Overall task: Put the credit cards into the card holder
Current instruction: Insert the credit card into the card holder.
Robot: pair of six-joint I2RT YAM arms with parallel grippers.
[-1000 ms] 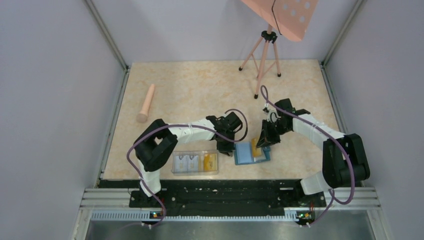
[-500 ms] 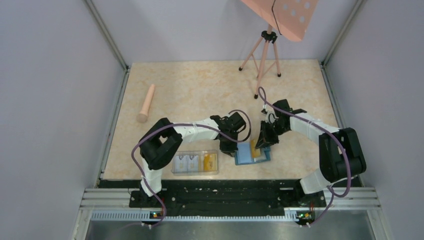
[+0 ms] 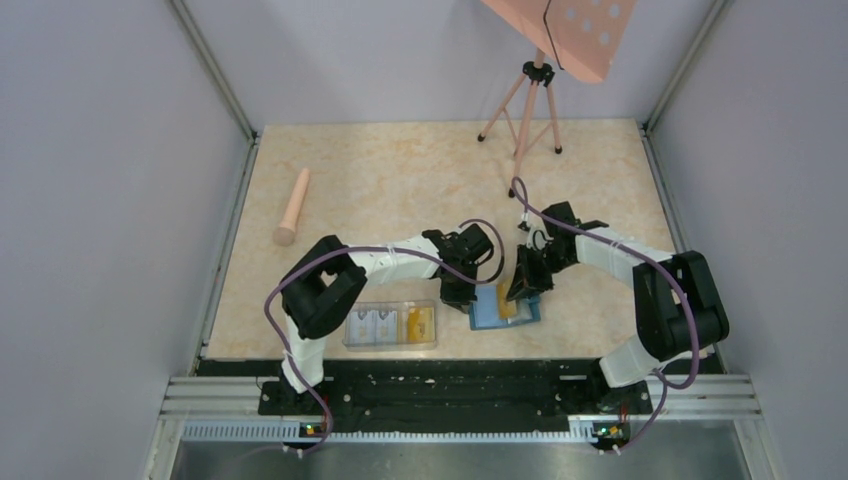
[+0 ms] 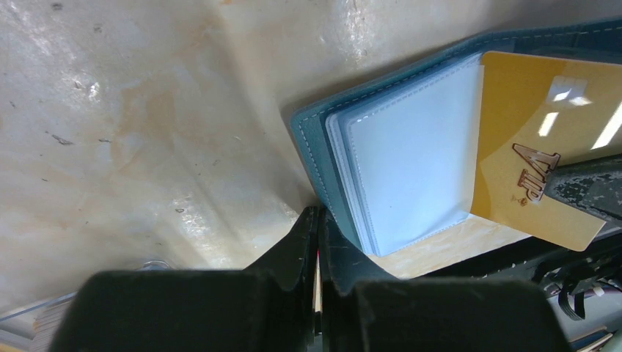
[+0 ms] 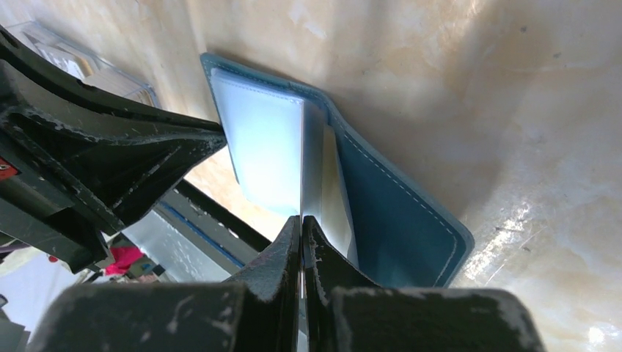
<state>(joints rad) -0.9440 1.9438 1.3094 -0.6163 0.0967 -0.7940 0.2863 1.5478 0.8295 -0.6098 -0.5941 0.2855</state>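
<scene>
The teal card holder (image 3: 487, 311) lies open on the table, its pale blue pockets (image 4: 411, 169) facing up. My right gripper (image 3: 522, 286) is shut on a yellow credit card (image 4: 532, 158) marked VIP, whose leading edge rests at the pockets' opening. In the right wrist view that card (image 5: 302, 165) shows edge-on, running from the right gripper (image 5: 302, 218) to the holder (image 5: 400, 213). My left gripper (image 4: 317, 213) is shut, and its tips touch the holder's left edge with nothing visible between them. More credit cards, pale (image 3: 373, 324) and yellow (image 3: 421, 322), lie in a clear box.
The clear plastic box (image 3: 391, 340) sits left of the holder near the table's front edge. A pink cylinder (image 3: 292, 206) lies at the far left. A pink tripod (image 3: 524, 110) stands at the back, right of centre.
My left gripper has closed and shifted slightly toward the holder's left edge. My right gripper has moved slightly down with the yellow card, still over the holder.
</scene>
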